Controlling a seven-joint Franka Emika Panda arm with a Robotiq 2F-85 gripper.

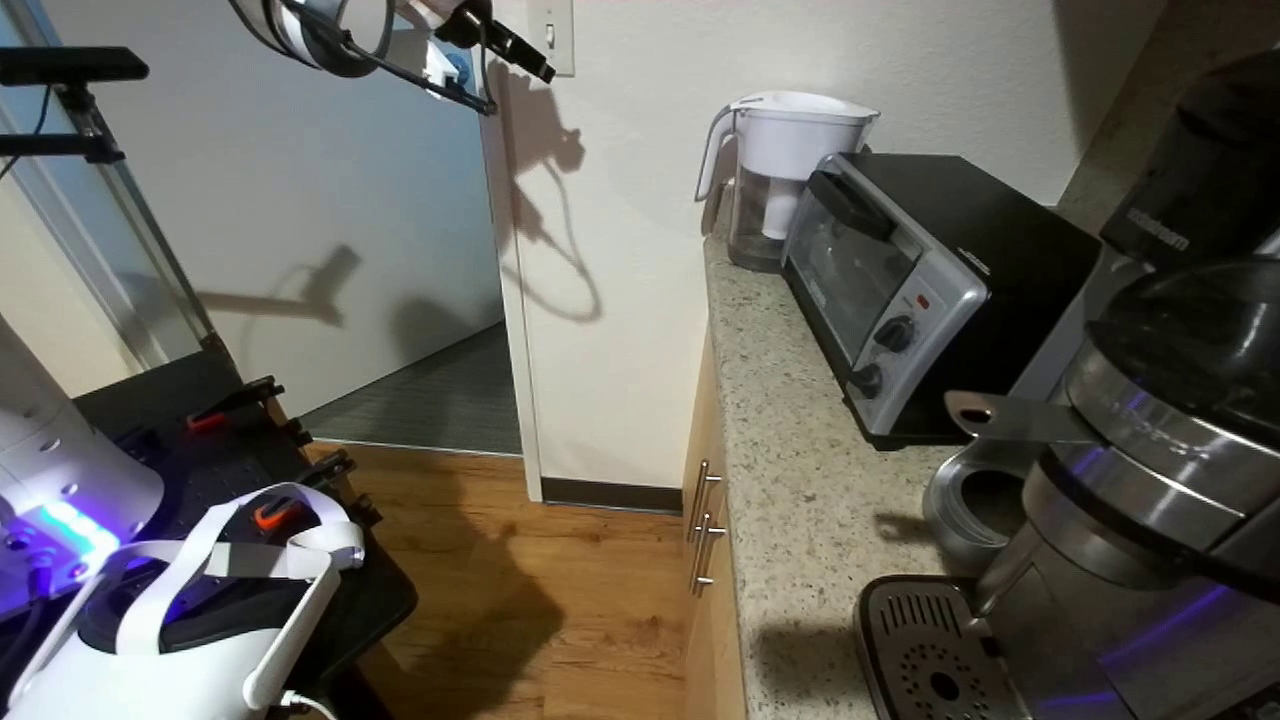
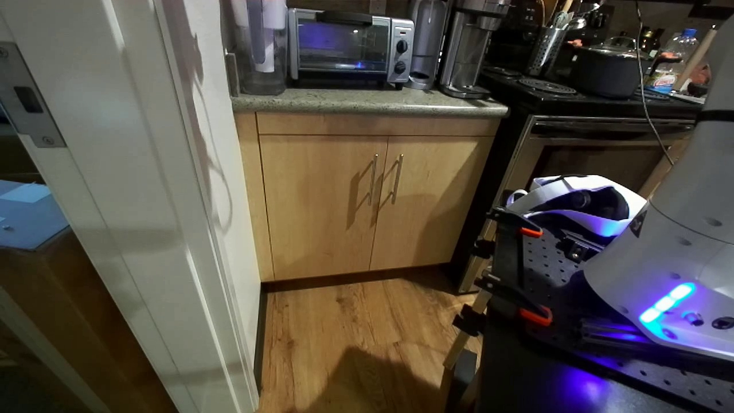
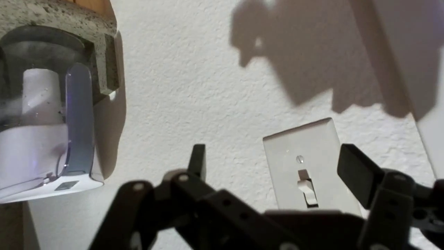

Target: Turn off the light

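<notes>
The light switch is a small white toggle [image 3: 308,191] on a white wall plate [image 3: 289,147] in the wrist view. The wrist picture stands upside down. The plate's lower part in that picture is hidden behind the gripper's body. My gripper [image 3: 274,165] is open, with nothing between its fingers. The toggle appears between the two fingers, closer to the right one, and no finger seems to touch it. In an exterior view the gripper [image 1: 522,58] is at the top, close to the wall plate [image 1: 564,45]. Neither gripper nor switch shows in the remaining exterior view.
A white-lidded water pitcher [image 1: 805,135] stands on the counter [image 1: 775,450] near the wall. A toaster oven [image 1: 960,230] and a coffee machine [image 1: 1120,620] stand farther along. A door [image 1: 400,200] and its frame are beside the switch. A headset [image 1: 180,650] lies by the robot base.
</notes>
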